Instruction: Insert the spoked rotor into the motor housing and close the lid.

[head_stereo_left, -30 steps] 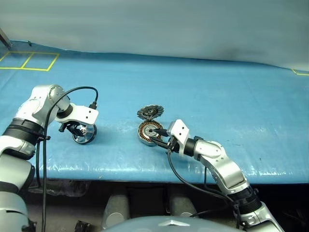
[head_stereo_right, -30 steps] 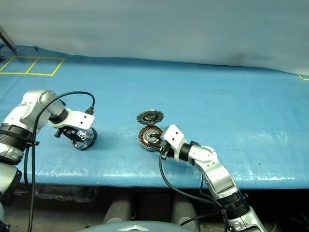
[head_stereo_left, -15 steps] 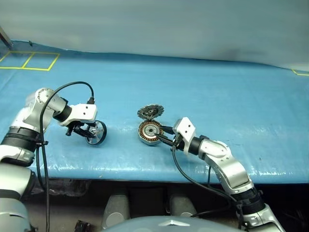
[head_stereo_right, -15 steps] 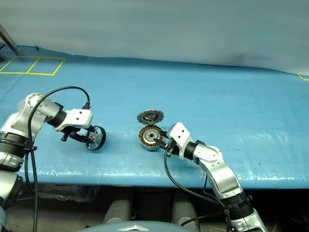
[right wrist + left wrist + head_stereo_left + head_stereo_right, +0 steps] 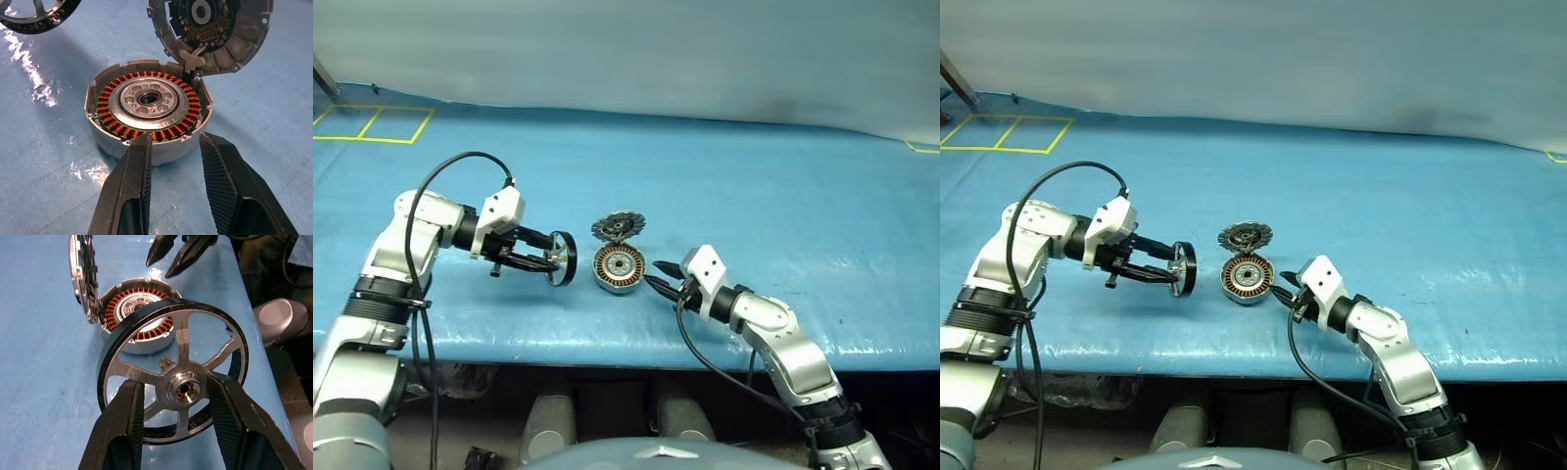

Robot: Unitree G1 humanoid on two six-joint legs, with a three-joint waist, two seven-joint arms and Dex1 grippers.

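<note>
Dark-rimmed metal wheel with silver spokes and a small brass-toned hub, the spoked rotor (image 5: pixel 173 382), sits clamped in the left gripper (image 5: pixel 533 259), one black ribbed finger (image 5: pixel 128 421) on each side of the hub. Rotor is carried on edge, off the blue table cover (image 5: pixel 783 196), just beside the motor housing (image 5: pixel 619 267) at its nine o'clock.

Housing: shallow round silver cup, copper-coloured winding ring around a central silver bearing, resting flat on the cover. Its lid (image 5: pixel 618 227), a round grey disc with dark toothed inner face, stands tipped open from the hinge at the housing's twelve o'clock. Cup is open and unobstructed.

Right gripper (image 5: pixel 658 269) lies at the housing's three o'clock, near the cup wall but apart from it. Fingers (image 5: pixel 128 181) released, part spread, grasping nothing; in its wrist view they straddle the near wall with a gap.

Yellow taped squares (image 5: pixel 374 122) mark the cover at far ten o'clock, well apart from the work.

Step in hand, as I judge it: bringing the rotor to the housing; insertion not yet done, lid not yet closed.

Next move calls for tipping the rotor from on edge to flat, centring the hub over the bearing, and lowering it squarely without striking the raised lid. Right gripper looks placed to steady the cup.
</note>
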